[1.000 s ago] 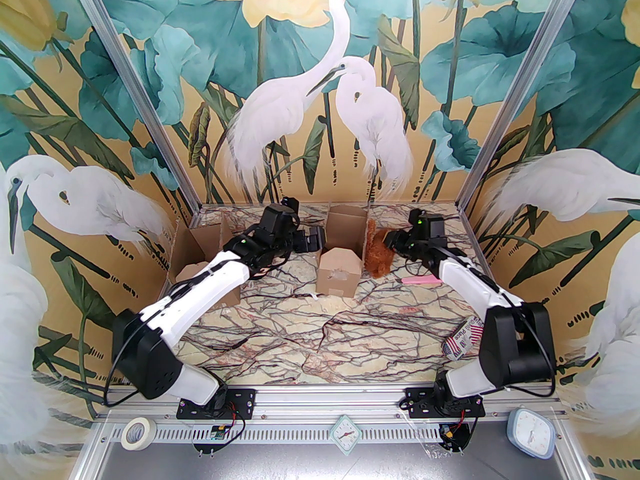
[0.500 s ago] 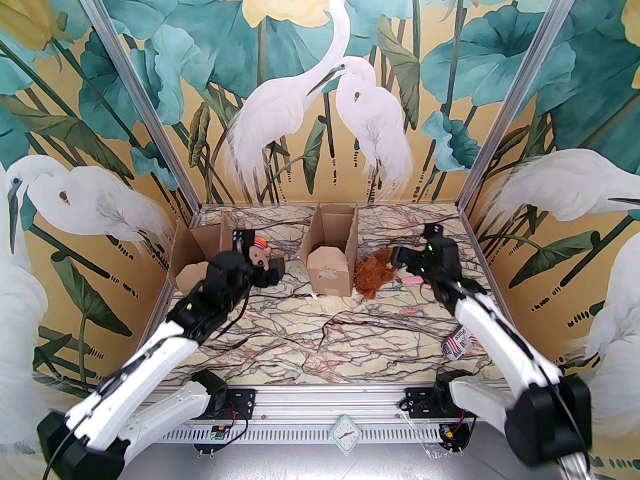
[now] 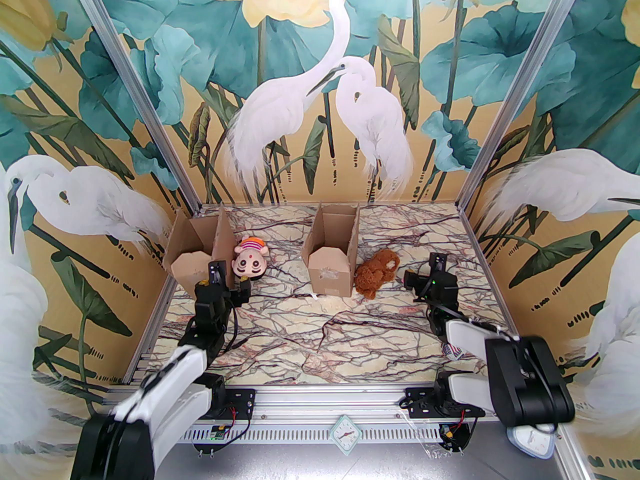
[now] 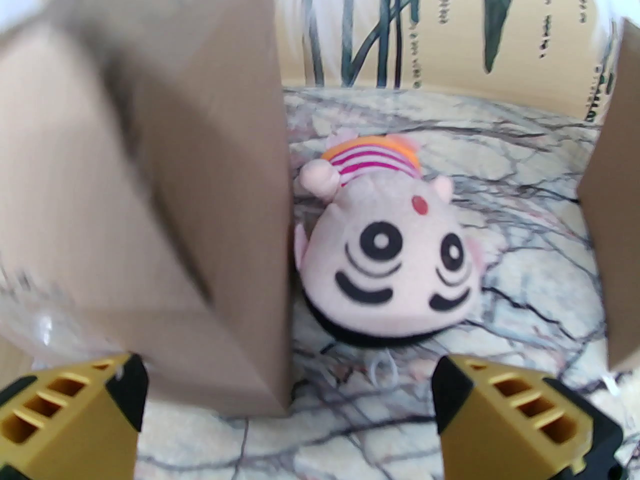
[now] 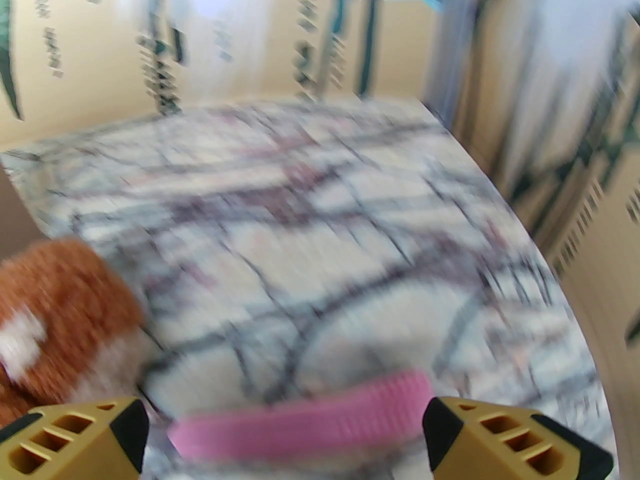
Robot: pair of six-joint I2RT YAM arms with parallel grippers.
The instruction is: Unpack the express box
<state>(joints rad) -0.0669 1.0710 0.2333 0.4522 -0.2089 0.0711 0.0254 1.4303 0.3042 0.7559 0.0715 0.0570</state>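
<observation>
Now, step: withdraw clear of the flaps, no snagging
Left gripper [image 4: 290, 373]: spread, empty, beside left cardboard box [image 3: 192, 248] flap
Right gripper [image 5: 285, 418]: spread, empty, over pink strip [image 5: 300, 433]
Express box [image 3: 332, 258]: mid-table, open; teddy bear [image 3: 375, 275] just beside it

The near half of the marbled tabletop [image 3: 320, 348] lies bare and wide. Farther back stand two open cardboard boxes: the left box [image 3: 192, 268] at the left edge, the middle box [image 3: 330, 278] mid-table. A pink-faced plush [image 3: 250, 264] partly fills the lane between them, just beside the left box. A brown plush [image 3: 374, 278] lies against the middle box's right side, with a pink strip [image 5: 300, 430] near it.
</observation>
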